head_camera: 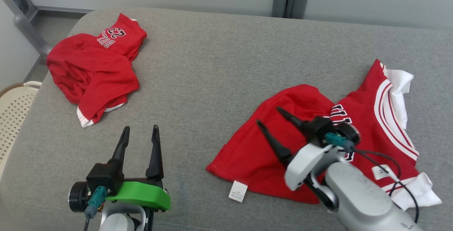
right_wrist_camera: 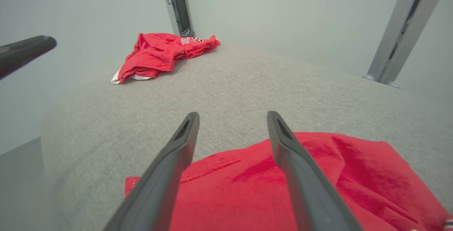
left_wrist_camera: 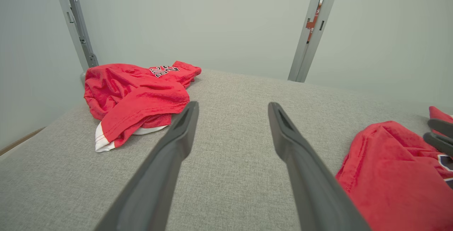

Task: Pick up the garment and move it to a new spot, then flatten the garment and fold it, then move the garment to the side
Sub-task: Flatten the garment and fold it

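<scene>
Grey padded surface (head_camera: pixel 219 64) stretches wide in front of the robot, with pale wall panels behind it; a cream basket (head_camera: pixel 16 107) sits off its left edge. Toward the right lies the red jersey (head_camera: pixel 244 156), white-trimmed, half spread and rumpled, a fold humped across its middle and a white label (head_camera: pixel 238 191) poking out at the near hem; a second red garment (head_camera: pixel 95 71) sits bunched at the far left, well apart. The right gripper (head_camera: pixel 268 115) hangs over the jersey's left part, fingers spread wide with nothing between them, tips aimed toward the far left; whether they brush the cloth I cannot tell. The left gripper (head_camera: pixel 140 127) rests above bare surface near the front edge, likewise parted and empty.

To my eye the flattening is the step in hand; no fold has been made yet. The next move calls for a low pinch on the left hem or the humped fold, taking one layer only, then a steady draw outward; the left arm would do well to pin the corner by the label, since thin cloth like this will likely slide whole rather than smooth out.
</scene>
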